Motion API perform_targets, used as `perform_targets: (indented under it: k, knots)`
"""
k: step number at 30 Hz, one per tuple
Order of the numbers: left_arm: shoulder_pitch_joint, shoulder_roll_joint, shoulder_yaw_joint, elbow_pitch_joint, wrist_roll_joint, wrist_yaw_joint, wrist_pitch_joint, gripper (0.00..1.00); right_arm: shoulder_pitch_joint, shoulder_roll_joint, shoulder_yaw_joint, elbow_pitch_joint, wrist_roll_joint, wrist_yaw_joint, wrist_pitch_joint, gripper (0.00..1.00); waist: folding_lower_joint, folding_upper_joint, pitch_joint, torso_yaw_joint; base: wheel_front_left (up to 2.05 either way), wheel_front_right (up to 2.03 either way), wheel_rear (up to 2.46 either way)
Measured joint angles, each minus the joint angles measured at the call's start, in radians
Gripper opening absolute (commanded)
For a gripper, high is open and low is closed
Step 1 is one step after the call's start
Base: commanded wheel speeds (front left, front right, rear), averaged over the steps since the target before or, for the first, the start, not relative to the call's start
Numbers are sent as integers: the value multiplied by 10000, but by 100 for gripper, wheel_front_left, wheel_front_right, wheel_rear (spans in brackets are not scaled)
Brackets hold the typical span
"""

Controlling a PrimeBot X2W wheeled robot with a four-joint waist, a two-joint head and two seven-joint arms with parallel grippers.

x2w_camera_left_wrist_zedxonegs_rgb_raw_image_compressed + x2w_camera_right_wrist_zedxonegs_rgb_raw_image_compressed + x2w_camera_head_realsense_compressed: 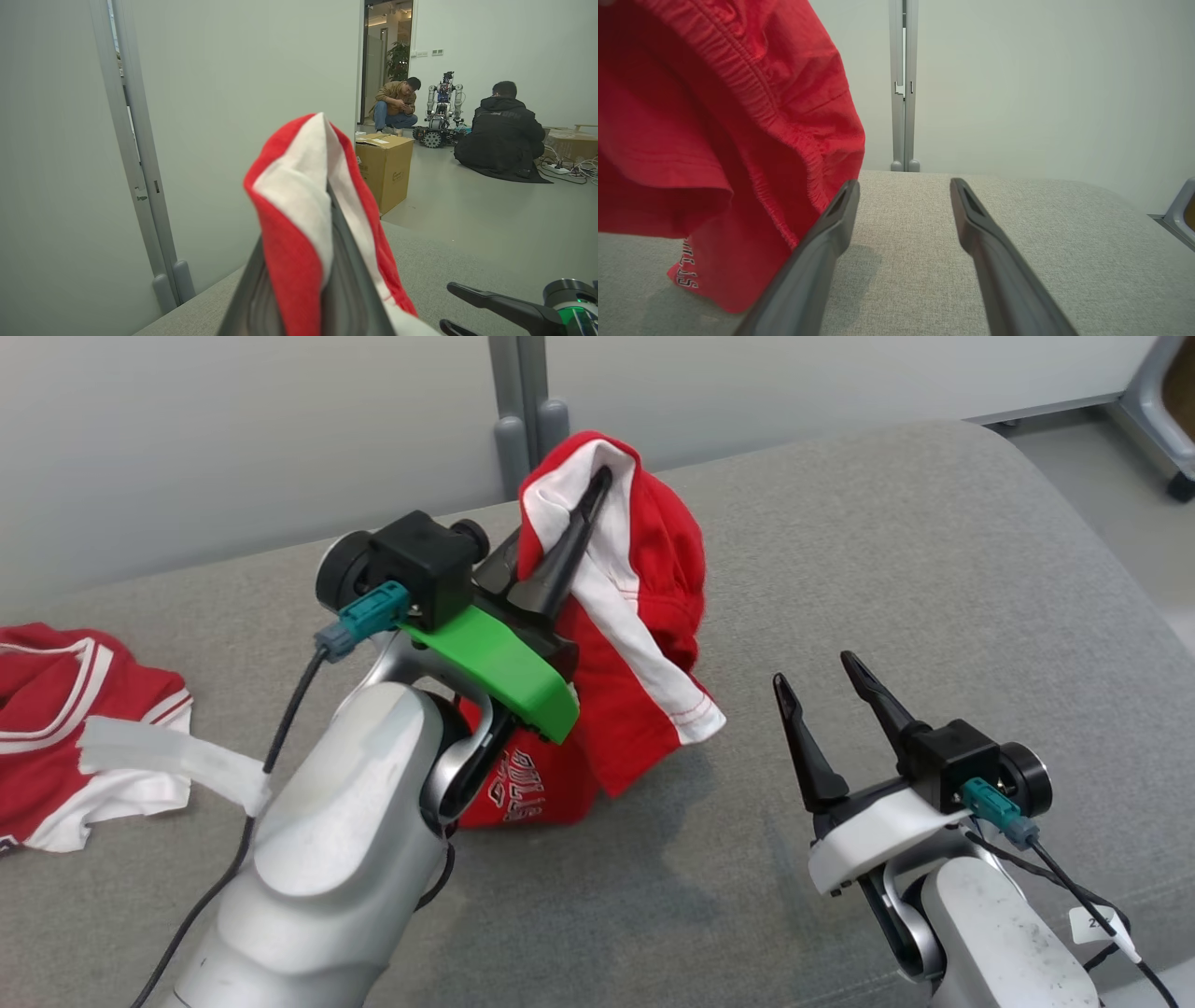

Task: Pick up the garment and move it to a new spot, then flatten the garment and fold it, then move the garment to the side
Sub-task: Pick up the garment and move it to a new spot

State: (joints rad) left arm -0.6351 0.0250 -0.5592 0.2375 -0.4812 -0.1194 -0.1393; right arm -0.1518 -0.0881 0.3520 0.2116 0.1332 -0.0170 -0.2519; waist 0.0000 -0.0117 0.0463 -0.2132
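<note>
Far left: red-white jersey lying on grey worktop. Left gripper clamped on red-white shorts, which hang mid-worktop with hem touching surface. Right gripper spread wide, empty, right of shorts.

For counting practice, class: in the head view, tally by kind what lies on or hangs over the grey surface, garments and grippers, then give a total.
Garments: 2 (held garment, second garment lying at the left)
Grippers: 2 (left gripper, right gripper)
Total: 4
</note>
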Motion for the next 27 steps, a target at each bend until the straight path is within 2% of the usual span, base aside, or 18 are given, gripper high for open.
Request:
perform_targets:
  k: [6,8,15,20,21,22,26,27]
  knots:
    - [-6,13,-518,976,270,508,673,0,-15,96,247,-29,6,176,0,100,0,0,118,-664,0,0,0]
    - [-7,25,-600,1308,727,625,692,0,-30,157,337,-67,58,198,0,100,0,0,217,-852,0,0,0]
    - [2,42,-619,2771,1183,848,1034,0,-231,249,564,-121,201,347,0,100,0,0,761,-1350,0,0,0]
    - [-12,428,-439,3340,1452,936,738,0,-456,261,677,-155,280,353,0,100,0,0,1138,-1699,0,0,0]
    - [-18,546,-408,3448,1515,949,686,3,-477,265,688,-155,286,360,0,100,0,0,1203,-1764,0,0,0]
    - [-51,663,-401,3590,1595,957,633,15,-486,267,698,-155,305,360,0,100,0,0,1266,-1828,0,0,0]
    - [-331,880,-431,4103,1858,1024,571,26,-493,270,700,-132,353,343,0,100,0,0,1468,-2020,0,0,0]
    - [-416,878,-430,4226,1860,1024,543,33,-494,272,704,-119,353,343,0,100,0,0,1505,-2049,0,0,0]
